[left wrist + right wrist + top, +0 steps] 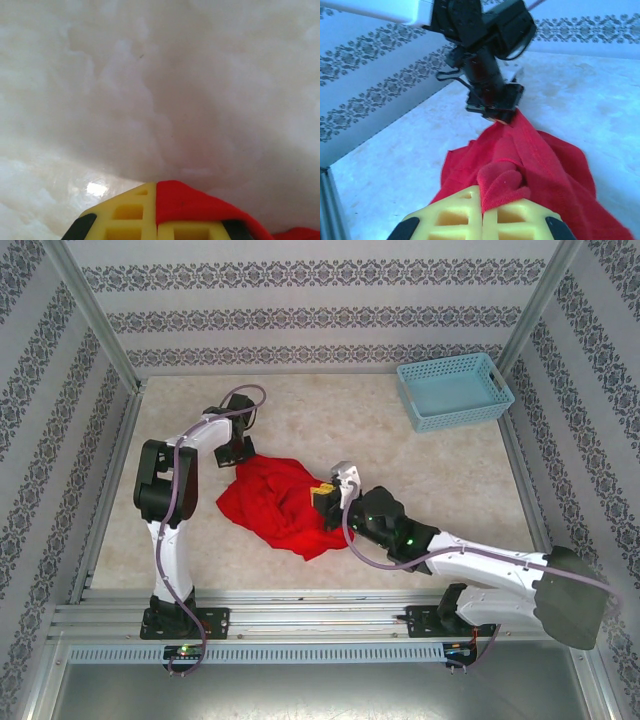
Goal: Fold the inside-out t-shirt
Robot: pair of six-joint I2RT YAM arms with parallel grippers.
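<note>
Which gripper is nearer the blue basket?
Right. The right gripper grips the t-shirt at mid-table, left of the basket; the left gripper grips its far edge, farther left.

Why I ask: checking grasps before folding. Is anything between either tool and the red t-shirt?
Nothing visible. The left tool is shut on the t-shirt at its far-left edge, the right tool on a bunched fold at its right side. The blue basket stands apart, far right.

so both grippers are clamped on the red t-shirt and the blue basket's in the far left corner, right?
No. The basket is in the far right corner, as the top external view shows. The rest holds: left gripper and right gripper are both clamped on the t-shirt.
</note>
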